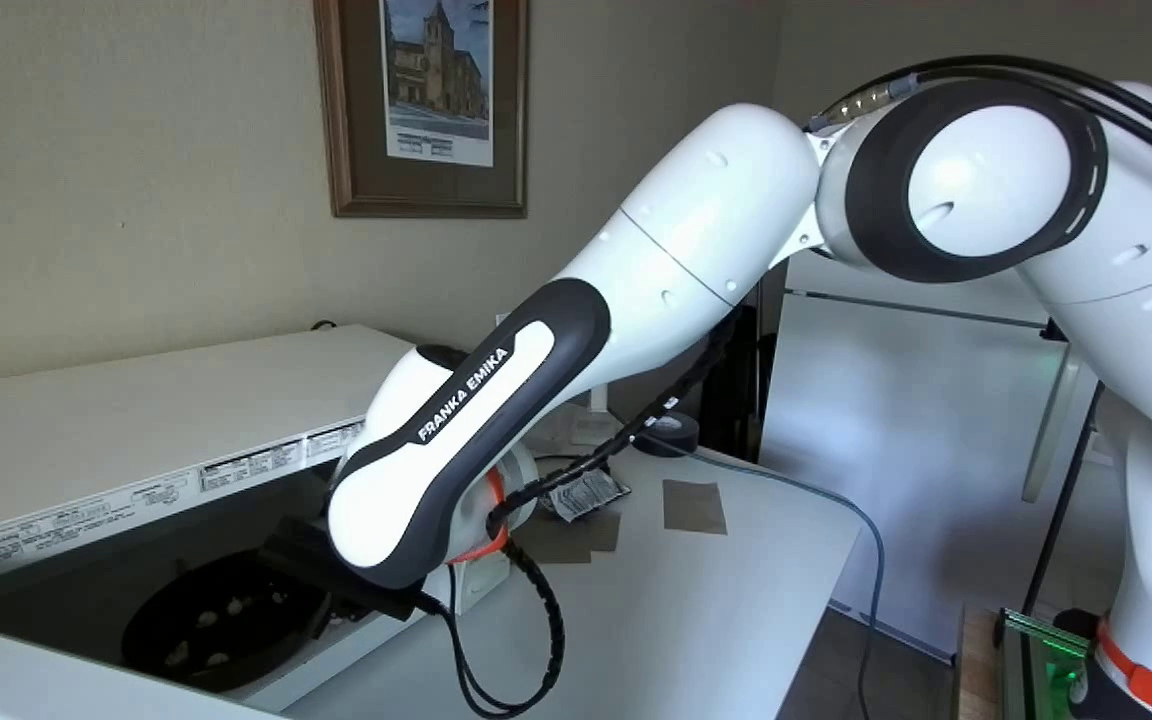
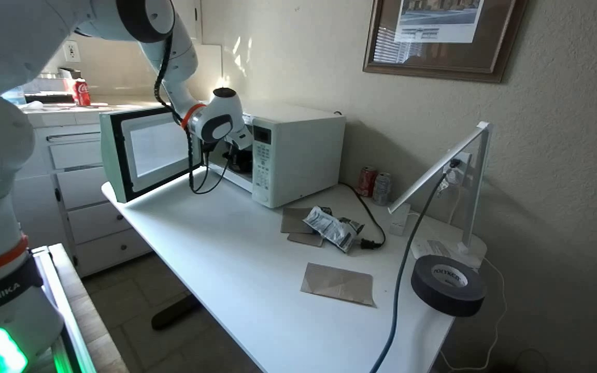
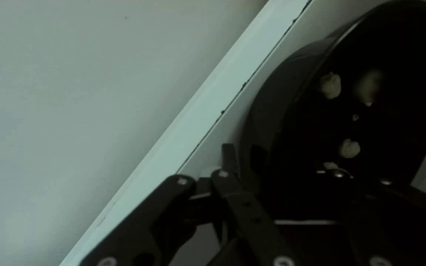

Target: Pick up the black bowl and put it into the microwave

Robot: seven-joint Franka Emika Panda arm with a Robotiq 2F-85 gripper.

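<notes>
The glossy black bowl (image 3: pixel 383 122) holds several small pale pieces. It sits inside the microwave, behind the front sill, and also shows in both exterior views (image 1: pixel 221 620) (image 2: pixel 241 161). The white microwave (image 1: pixel 136 400) has its door (image 2: pixel 158 140) swung open; its body (image 2: pixel 309 155) stands against the wall. My gripper (image 3: pixel 281 159) reaches in through the opening at the bowl's near side. Its fingers are apart. One finger is outside the bowl's wall, close beside it. The other, very dark, appears over the bowl's inside; whether either touches the bowl is hard to tell.
The pale sill (image 3: pixel 198 122) runs along the opening below the wrist. The microwave's control panel side (image 2: pixel 262 163) is close to the arm. The white table (image 2: pixel 257 290) holds cardboard pieces (image 2: pixel 339 284), a silver packet (image 2: pixel 332 228), a tape roll (image 2: pixel 449 285) and a lamp (image 2: pixel 477 181).
</notes>
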